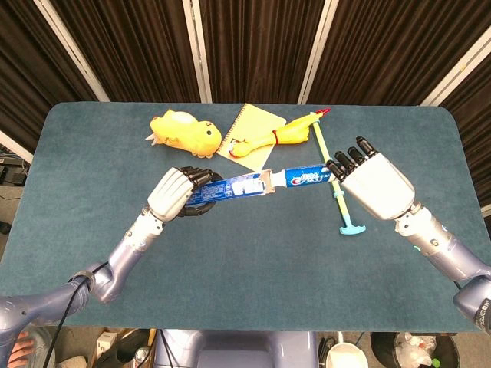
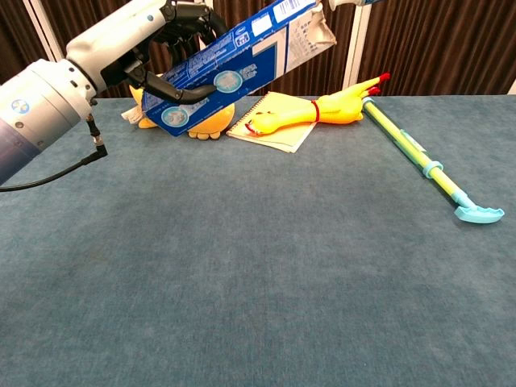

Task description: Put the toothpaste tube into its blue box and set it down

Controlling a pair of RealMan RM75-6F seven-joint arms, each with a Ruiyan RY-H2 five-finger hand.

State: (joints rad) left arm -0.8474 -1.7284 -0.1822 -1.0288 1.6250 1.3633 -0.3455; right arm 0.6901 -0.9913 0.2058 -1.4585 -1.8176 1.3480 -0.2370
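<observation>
My left hand (image 1: 173, 193) grips the blue toothpaste box (image 1: 230, 188) above the table, its open flap end pointing right. In the chest view the same left hand (image 2: 153, 40) holds the box (image 2: 234, 68) tilted up to the right, with the flaps at the top edge. My right hand (image 1: 368, 180) holds the toothpaste tube (image 1: 303, 178) by its far end. The tube's cap end is at the box's mouth; the flap hides how far in it is. In the chest view only a sliver of the tube (image 2: 343, 4) shows, and the right hand is out of frame.
A yellow plush toy (image 1: 184, 130), a yellow notepad (image 1: 253, 126) and a rubber chicken (image 1: 280, 136) lie at the back of the blue-grey table (image 1: 245, 253). A long green-and-yellow stick with a teal hook end (image 1: 337, 188) lies under the right hand.
</observation>
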